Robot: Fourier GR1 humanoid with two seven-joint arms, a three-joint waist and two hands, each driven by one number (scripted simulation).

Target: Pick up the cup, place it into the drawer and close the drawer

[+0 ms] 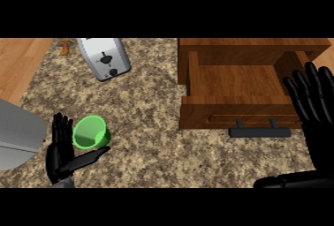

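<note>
- Bright green plastic cup (91, 132): near left, tilted
- Left hand (62, 158): just beside cup; fingers straight, thumb spread wide
- Brown wooden drawer (235, 84): far right; open
- Right hand (318, 126): right edge; fingers straight, apart

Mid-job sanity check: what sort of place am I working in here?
Most likely a kitchen: a speckled stone-look counter top, a silver toaster on it, and an open wooden drawer with a dark handle. A green cup is on the counter's left side.

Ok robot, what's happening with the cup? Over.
Left hand open beside green cup. Right hand open by open drawer. Toaster sits well aside.
</note>
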